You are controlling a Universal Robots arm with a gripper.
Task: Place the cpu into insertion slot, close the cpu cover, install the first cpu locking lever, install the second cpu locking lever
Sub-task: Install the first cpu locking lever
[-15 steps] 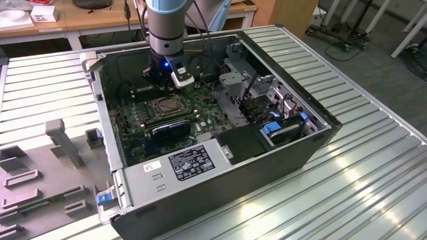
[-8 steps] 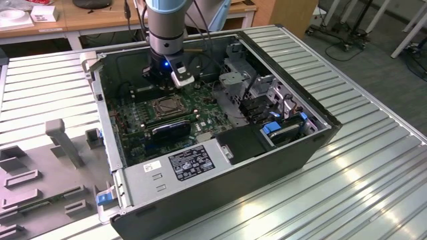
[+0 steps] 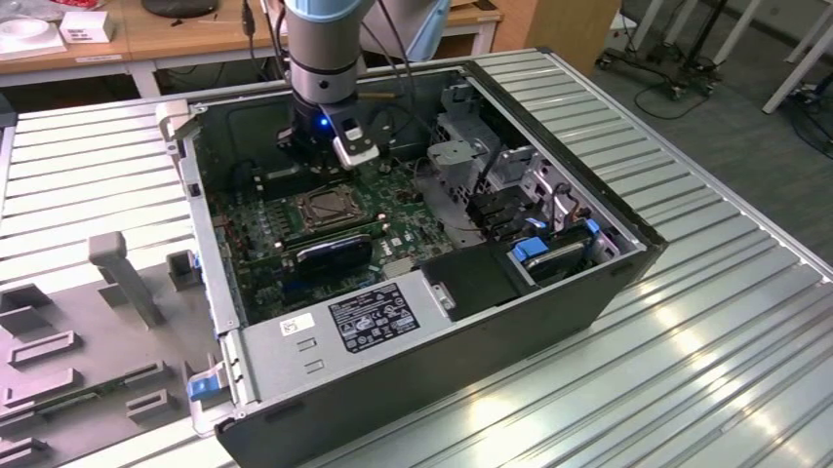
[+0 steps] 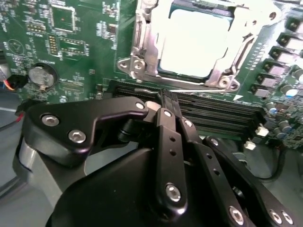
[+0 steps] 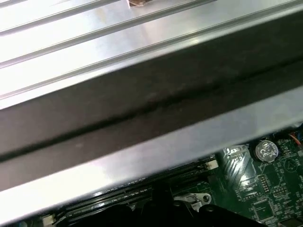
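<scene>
The cpu (image 4: 194,40) lies flat in the insertion slot (image 3: 323,208), its pale metal top showing through the cut-out of the cpu cover (image 4: 142,38), which is folded down over it. A thin locking lever rod (image 4: 199,87) runs along the socket edge nearest my fingertips. My gripper (image 4: 166,94) is shut, its black fingers pressed together with nothing visible between them, the tips just short of that rod and over the dark memory slots (image 4: 222,113). In the exterior view the gripper (image 3: 326,166) hangs inside the case, just behind the socket.
The open computer case (image 3: 612,283) lies on a slatted metal table (image 3: 729,175). A black heatsink (image 3: 332,255) sits in front of the socket and drive cages (image 3: 521,195) stand at the exterior view's right. The case wall (image 5: 142,109) is close. A coin battery (image 4: 41,75) sits nearby.
</scene>
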